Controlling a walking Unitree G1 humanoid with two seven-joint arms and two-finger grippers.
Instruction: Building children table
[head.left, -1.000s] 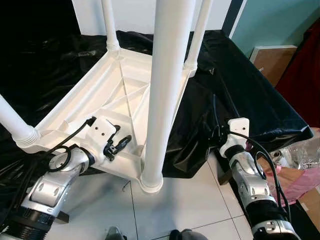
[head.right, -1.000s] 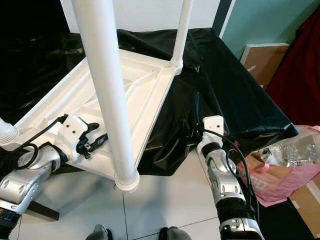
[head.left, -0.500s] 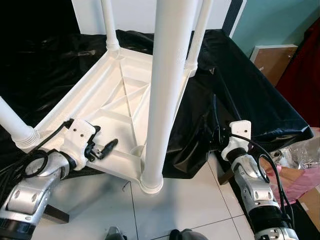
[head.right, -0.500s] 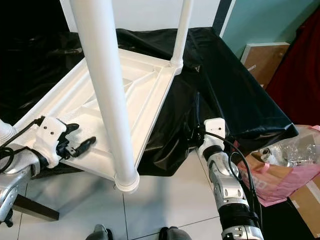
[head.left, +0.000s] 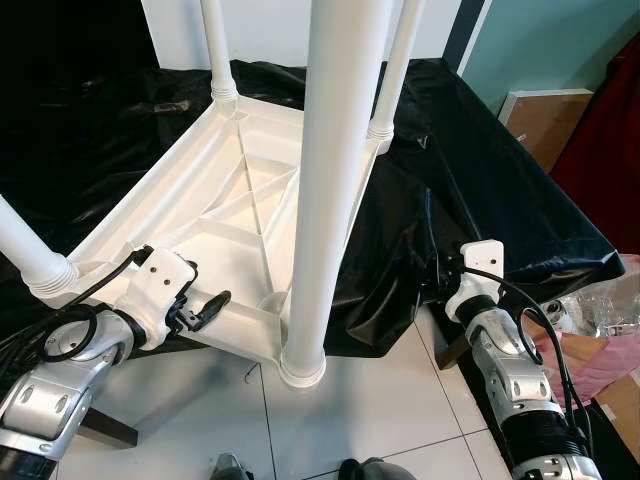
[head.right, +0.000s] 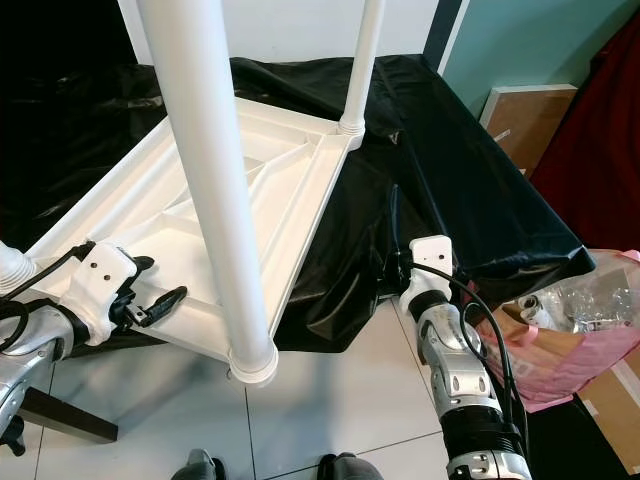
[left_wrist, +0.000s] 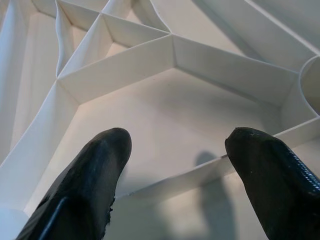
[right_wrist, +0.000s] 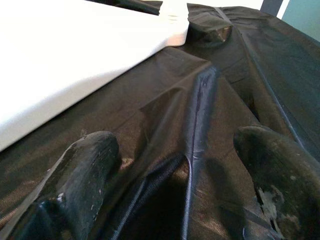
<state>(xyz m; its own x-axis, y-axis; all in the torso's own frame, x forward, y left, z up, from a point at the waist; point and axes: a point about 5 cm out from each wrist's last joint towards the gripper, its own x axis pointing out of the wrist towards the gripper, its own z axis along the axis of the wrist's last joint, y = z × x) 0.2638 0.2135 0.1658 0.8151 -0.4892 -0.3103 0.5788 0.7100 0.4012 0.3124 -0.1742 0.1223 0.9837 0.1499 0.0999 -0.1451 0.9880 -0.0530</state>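
Lower left of head view: left gripper (head.left: 205, 310) at near edge of upturned white table (head.left: 200, 200), fingers (left_wrist: 95, 165) spread apart over ribbed underside, grasping nothing. Table fills centre-left, lying on black cloth (head.left: 480, 190), legs up; near leg (head.left: 330, 180) rises through frame centre. Lower right: right gripper (right_wrist: 175, 165) against draped cloth beside table's edge, fingers parted, empty. Far right: pink bag (head.right: 560, 350) on floor.

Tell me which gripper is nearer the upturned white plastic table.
Left. The left gripper hangs open over the upturned white plastic table, above its ribbed underside; the right gripper is open off its side, at the black cloth.
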